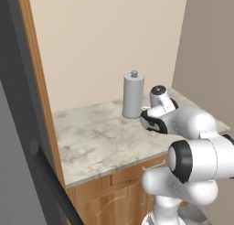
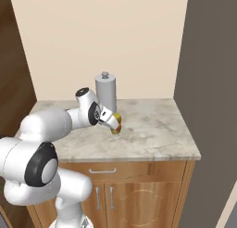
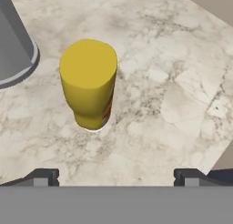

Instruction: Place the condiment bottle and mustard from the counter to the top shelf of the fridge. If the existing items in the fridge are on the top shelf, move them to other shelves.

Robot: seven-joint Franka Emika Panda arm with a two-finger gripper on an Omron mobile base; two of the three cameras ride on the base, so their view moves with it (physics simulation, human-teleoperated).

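A: Count for the log, please. What stands on the counter point(image 2: 152, 129)?

B: Two things. One grey paper towel roll on a holder, tall, with a small knob on top, upright toward the back wall. One yellow mustard point(image 3: 90, 82), upright on the marble, just in front of the grey one and a little to its side.

A: One arm, one gripper point(image 2: 114, 125)?

B: One of each. The arm reaches out over the counter and the hand tilts down at the mustard.

A: Jaws?

B: Spread wide. In the hand view the two dark fingertips point(image 3: 44, 176) sit far apart at the bottom corners, and the mustard stands ahead of them with bare marble between. Nothing is held.

A: Do the views differ?

B: Yes. From the left base view the wrist covers the mustard; I get the paper towel holder, the counter edge and a dark fridge door point(image 1: 27, 164) with its bar handle at the left. The right base view shows a sliver of yellow just past the hand, plus two cabinet doors point(image 2: 134, 194) under a drawer front. The hand view gives the mustard's flat top whole and just the base of the paper towel holder in the corner.
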